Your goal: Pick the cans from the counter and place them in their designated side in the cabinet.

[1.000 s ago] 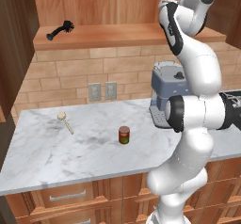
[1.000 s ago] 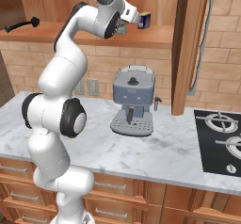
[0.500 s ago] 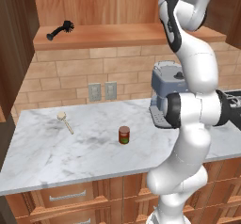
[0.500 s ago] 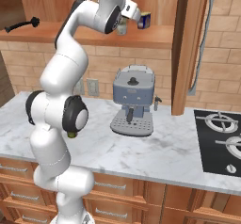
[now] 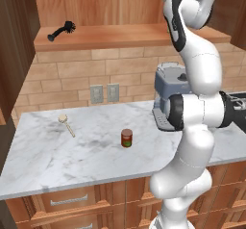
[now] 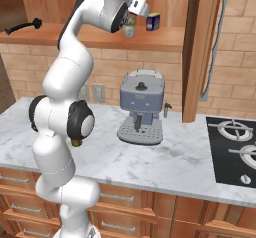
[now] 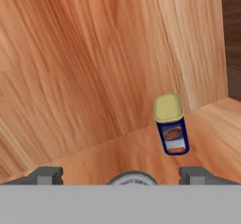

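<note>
1. The gripper (image 7: 121, 175) is up at the cabinet (image 6: 150, 38) shelf, jaws spread wide, gripping nothing
2. A clear glass jar (image 6: 129, 27) stands upright on the shelf between the fingertips (image 7: 47, 175), clear of both; in the hand view only its round top shows
3. A blue can (image 7: 171, 124) stands upright just beyond it
4. The dark red can (image 5: 126, 138), green-banded, stands upright on the counter (image 5: 43, 160), well apart from the gripper
</note>
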You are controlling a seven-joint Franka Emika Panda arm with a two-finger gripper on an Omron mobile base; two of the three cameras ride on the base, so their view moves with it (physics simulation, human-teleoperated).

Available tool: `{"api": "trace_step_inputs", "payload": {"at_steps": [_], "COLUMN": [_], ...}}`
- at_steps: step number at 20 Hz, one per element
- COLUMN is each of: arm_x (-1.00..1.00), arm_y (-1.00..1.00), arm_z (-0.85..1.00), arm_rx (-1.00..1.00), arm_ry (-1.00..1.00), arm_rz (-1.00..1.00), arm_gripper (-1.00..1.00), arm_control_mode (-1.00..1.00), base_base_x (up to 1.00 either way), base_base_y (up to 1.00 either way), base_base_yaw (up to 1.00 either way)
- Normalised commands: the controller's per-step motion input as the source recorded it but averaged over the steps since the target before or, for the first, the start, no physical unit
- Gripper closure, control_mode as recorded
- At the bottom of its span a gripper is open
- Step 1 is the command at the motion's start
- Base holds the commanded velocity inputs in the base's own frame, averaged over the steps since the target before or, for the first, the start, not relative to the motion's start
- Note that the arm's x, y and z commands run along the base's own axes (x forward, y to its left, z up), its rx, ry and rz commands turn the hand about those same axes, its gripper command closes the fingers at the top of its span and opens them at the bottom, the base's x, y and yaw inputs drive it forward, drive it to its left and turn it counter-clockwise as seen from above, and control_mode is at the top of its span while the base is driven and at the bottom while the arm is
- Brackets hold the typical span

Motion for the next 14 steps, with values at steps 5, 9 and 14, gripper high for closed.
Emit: {"api": "trace_step_inputs", "payload": {"at_steps": [5,9,14], "arm_x": [-0.23,-0.32,-0.39], "arm_y": [-0.05,-0.04,0.0], "arm_z": [-0.04,-0.03,-0.01], "arm_rx": [0.03,0.05,0.04], "arm_ry": [-0.09,-0.09,-0.1], "arm_rz": [0.04,0.05,0.05], "arm_gripper": [-1.0,-1.0,-1.0], "arm_control_mode": [-1.0,-1.0,-1.0], "base_base_x": [0.0,0.0,0.0], "base_base_y": [0.0,0.0,0.0], "base_base_yaw": [0.0,0.0,0.0]}}
